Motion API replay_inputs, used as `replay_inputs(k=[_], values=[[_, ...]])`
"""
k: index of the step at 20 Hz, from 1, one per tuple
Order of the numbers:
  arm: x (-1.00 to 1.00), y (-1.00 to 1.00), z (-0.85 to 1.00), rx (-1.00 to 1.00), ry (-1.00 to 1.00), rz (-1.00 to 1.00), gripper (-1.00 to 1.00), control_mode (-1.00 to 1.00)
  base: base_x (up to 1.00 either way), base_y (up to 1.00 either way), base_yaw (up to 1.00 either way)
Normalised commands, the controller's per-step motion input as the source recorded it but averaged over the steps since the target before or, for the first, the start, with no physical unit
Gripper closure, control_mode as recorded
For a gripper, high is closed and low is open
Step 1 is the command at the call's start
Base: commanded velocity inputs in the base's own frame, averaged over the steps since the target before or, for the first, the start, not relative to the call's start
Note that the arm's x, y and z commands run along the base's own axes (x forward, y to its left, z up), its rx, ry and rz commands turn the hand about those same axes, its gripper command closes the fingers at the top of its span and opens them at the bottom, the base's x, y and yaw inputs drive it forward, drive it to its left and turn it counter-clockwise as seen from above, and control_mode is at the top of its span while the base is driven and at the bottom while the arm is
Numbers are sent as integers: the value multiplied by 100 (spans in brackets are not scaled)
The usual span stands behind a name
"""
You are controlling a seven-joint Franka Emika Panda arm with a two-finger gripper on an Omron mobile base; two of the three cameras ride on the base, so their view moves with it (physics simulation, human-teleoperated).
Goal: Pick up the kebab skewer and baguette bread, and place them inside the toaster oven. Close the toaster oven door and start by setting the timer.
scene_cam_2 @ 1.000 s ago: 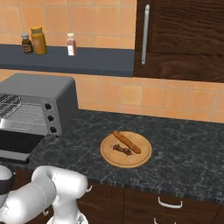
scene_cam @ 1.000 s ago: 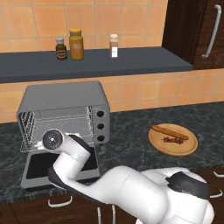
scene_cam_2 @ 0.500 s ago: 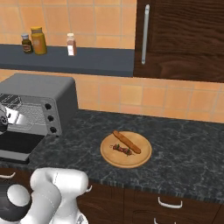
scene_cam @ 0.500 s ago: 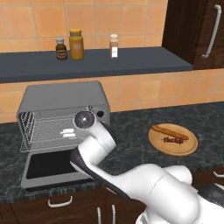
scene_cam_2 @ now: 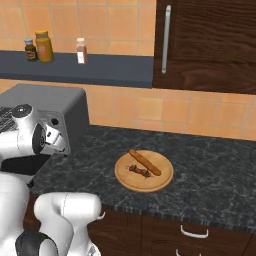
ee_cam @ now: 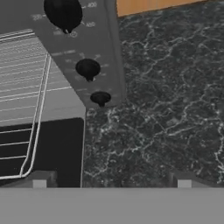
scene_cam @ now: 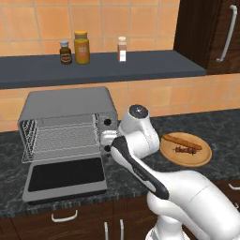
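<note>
The toaster oven (scene_cam: 65,124) is sitting toward the left end of the dark stone table (scene_cam_2: 210,175), against the tiled wall, with the toaster oven door (scene_cam: 64,176) lying flat, folded down toward the table's front edge, leaving the wire rack (scene_cam: 61,140) showing. The fingers (ee_cam: 111,181) are standing wide apart and holding nothing, their two tips poking up at the bottom of the hand view, over the table just beside the oven's front right corner. Three black knobs (ee_cam: 88,68) are running down the oven's right panel. Nearer the middle of the table, well apart from the oven, a round wooden plate (scene_cam_2: 125,177) is carrying the baguette bread (scene_cam_2: 145,162) and, just beside it toward the front edge, the kebab skewer (scene_cam_2: 138,171). Three jars (scene_cam: 81,47) are standing on the wall shelf (scene_cam: 140,65) above.
</note>
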Motion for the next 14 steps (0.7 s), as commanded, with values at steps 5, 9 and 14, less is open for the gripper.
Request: replay_inputs(k=[5, 9, 14], values=[[39, -100, 0, 7, 31, 0, -100, -100, 0, 0, 0], [48, -100, -2, 5, 30, 2, -100, -100, 0, 0, 0], [26, -93, -29, 0, 8, 7, -100, -100, 0, 0, 0]])
